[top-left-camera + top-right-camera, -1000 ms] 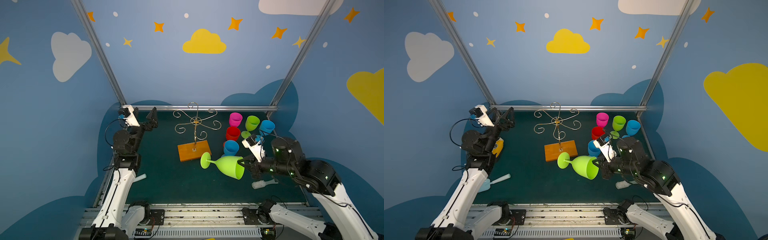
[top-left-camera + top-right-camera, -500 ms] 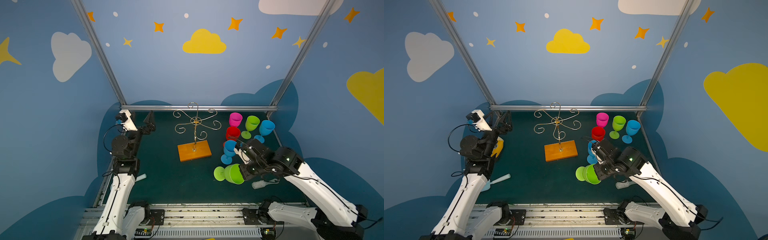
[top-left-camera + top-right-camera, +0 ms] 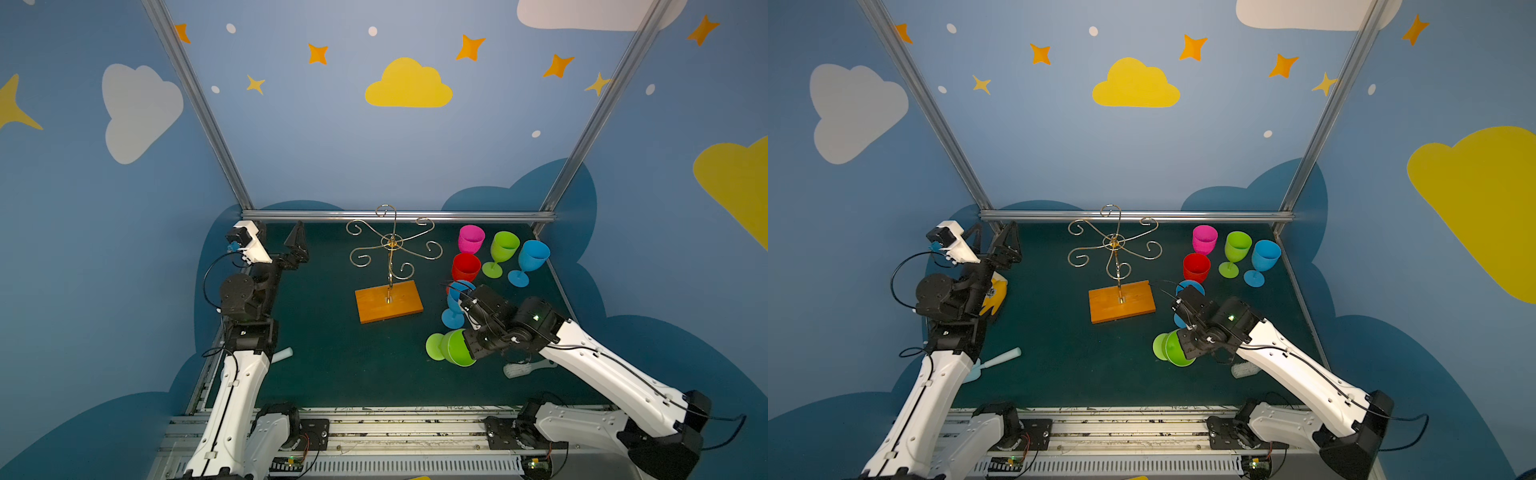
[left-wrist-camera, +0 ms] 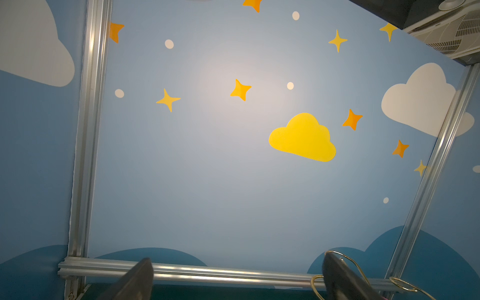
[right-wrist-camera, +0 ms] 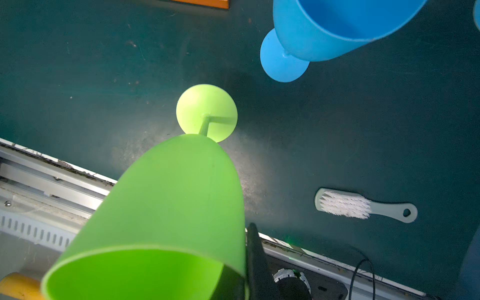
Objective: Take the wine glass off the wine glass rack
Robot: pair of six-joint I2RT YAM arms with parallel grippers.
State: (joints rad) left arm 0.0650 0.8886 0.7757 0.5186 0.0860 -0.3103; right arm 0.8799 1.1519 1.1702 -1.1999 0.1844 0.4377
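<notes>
Low over the bench (image 3: 332, 365), the right gripper (image 3: 471, 353) pinches the green wine glass (image 3: 453, 347) by its rim. It seems light, stiff plastic. The left gripper (image 3: 993, 243) gapes, empty.

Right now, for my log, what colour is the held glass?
The glass is green; right wrist view best.
</notes>
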